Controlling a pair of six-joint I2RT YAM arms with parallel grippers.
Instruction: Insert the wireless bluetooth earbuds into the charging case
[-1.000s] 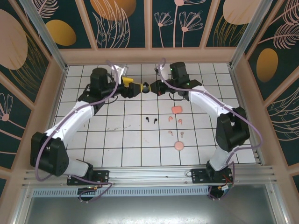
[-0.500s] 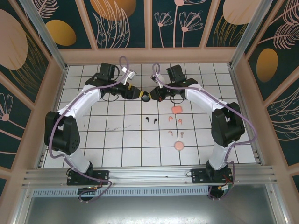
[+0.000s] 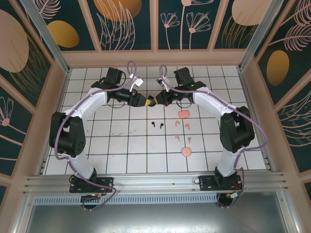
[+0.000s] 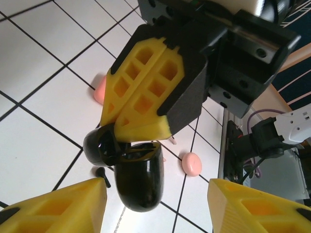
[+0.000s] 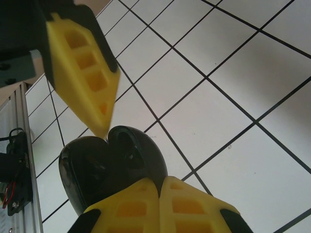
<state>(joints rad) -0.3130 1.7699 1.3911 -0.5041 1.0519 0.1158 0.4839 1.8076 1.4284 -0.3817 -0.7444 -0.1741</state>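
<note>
The right hand (image 4: 141,130) is clamped on an open, glossy black rounded charging case (image 4: 140,182) and holds it above the white tiled surface (image 3: 121,145). The left hand (image 4: 158,181) has its yellow fingers spread to either side of the case, one tip at the lid seam. Two tiny black stemmed earbuds (image 3: 154,124) and four pale pink earbuds (image 3: 186,126) lie on the tiles near two rounded pink cases (image 3: 183,113).

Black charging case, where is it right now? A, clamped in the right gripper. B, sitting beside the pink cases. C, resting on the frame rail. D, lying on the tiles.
A: the right gripper is shut on the black charging case, holding it off the tiles.
</note>
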